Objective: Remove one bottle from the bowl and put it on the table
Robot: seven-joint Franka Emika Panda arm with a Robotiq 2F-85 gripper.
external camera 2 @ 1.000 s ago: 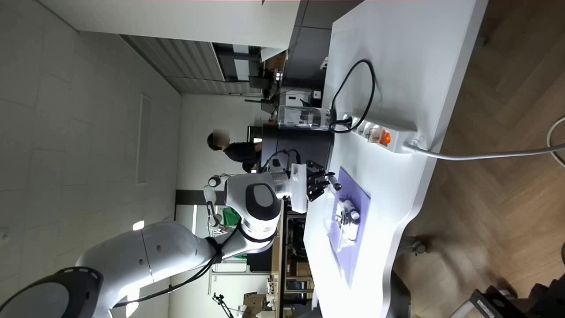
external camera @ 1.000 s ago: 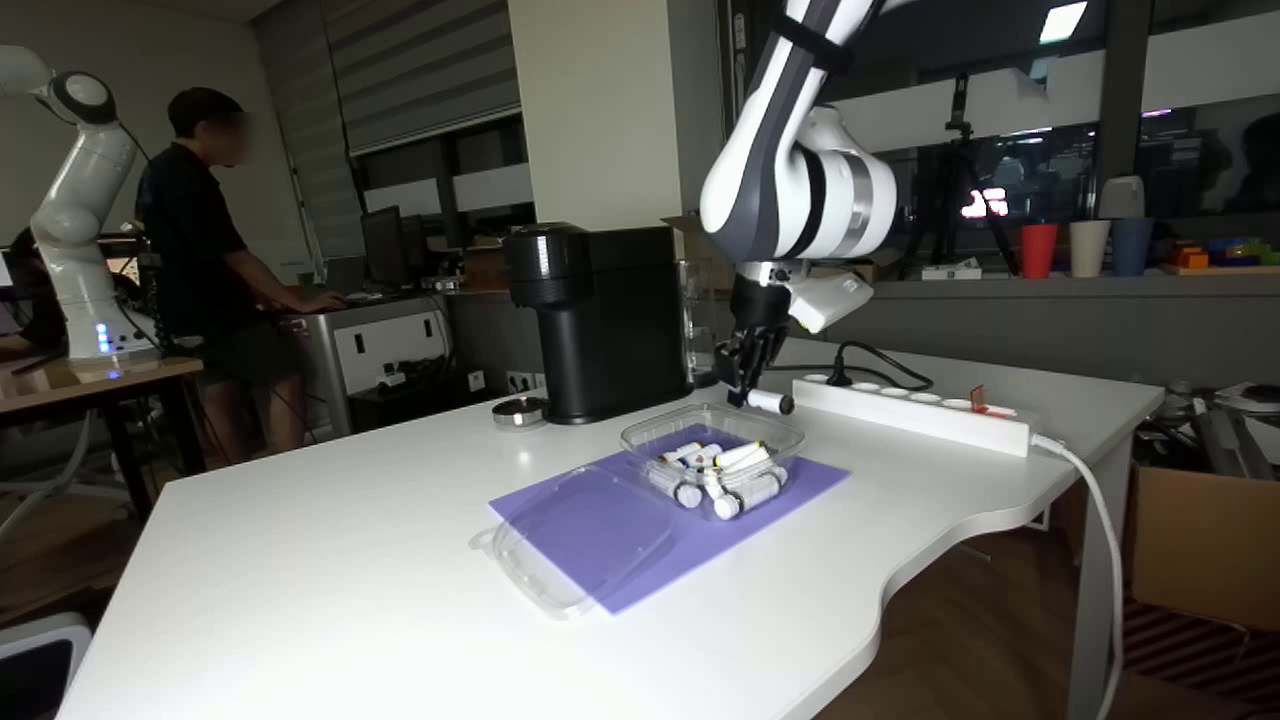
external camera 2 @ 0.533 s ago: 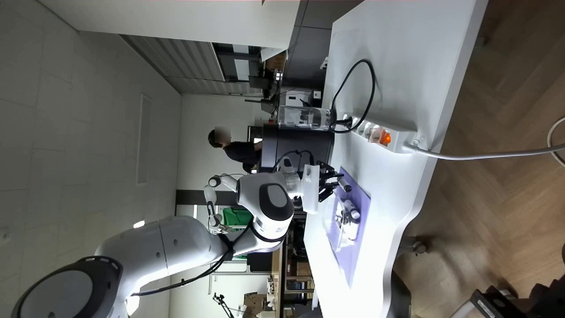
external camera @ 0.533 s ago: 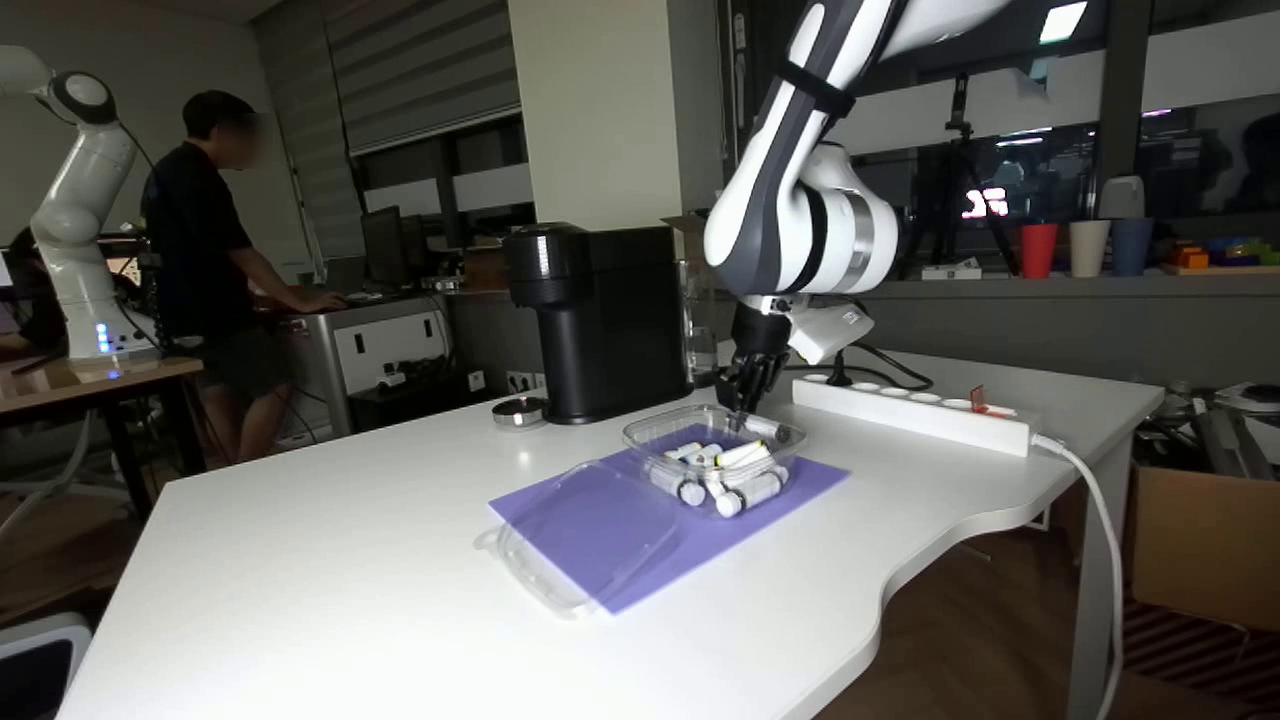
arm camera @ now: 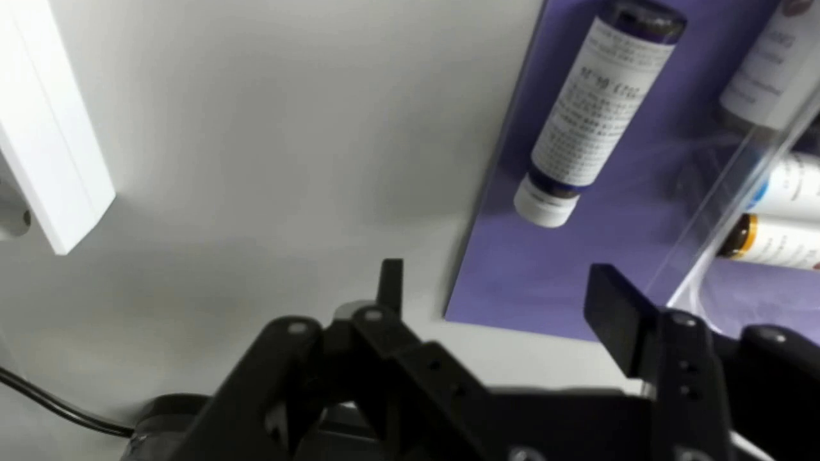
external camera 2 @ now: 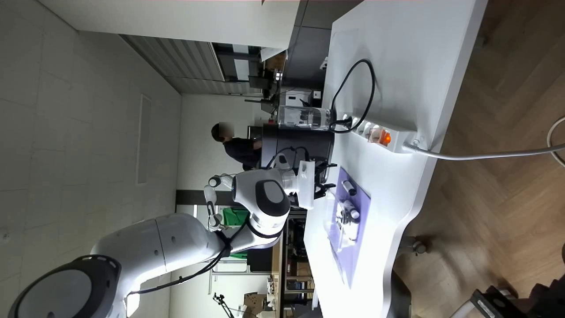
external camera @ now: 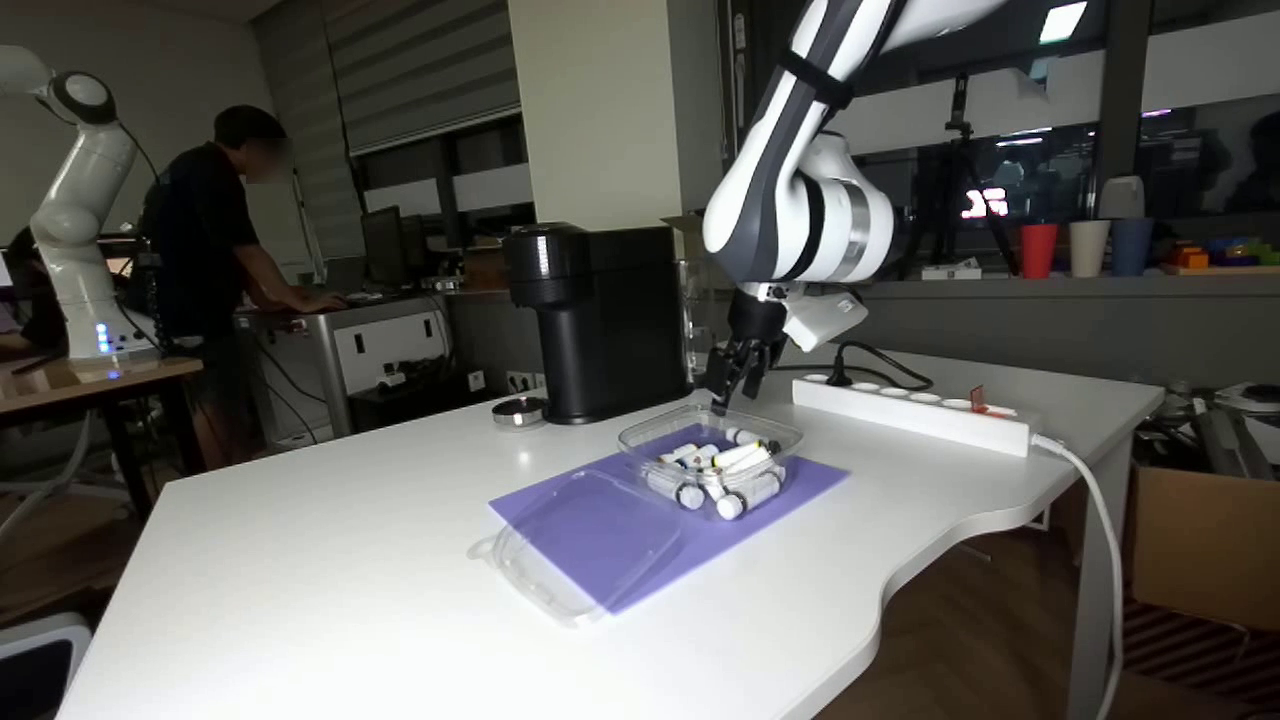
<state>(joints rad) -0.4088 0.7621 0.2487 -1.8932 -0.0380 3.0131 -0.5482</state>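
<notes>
Raised since a moment ago, when the bottle was at its fingertips, the tool hangs near the bowl, its fingers spread wide with nothing between them. Rows of small print on the bottle's white label are too blurred to read, though another bottle on the mat seems to show ANG. Dark-bodied, its white cap toward the tool, the bottle lies on its side on the purple mat on the counter, just beside the bowl.
</notes>
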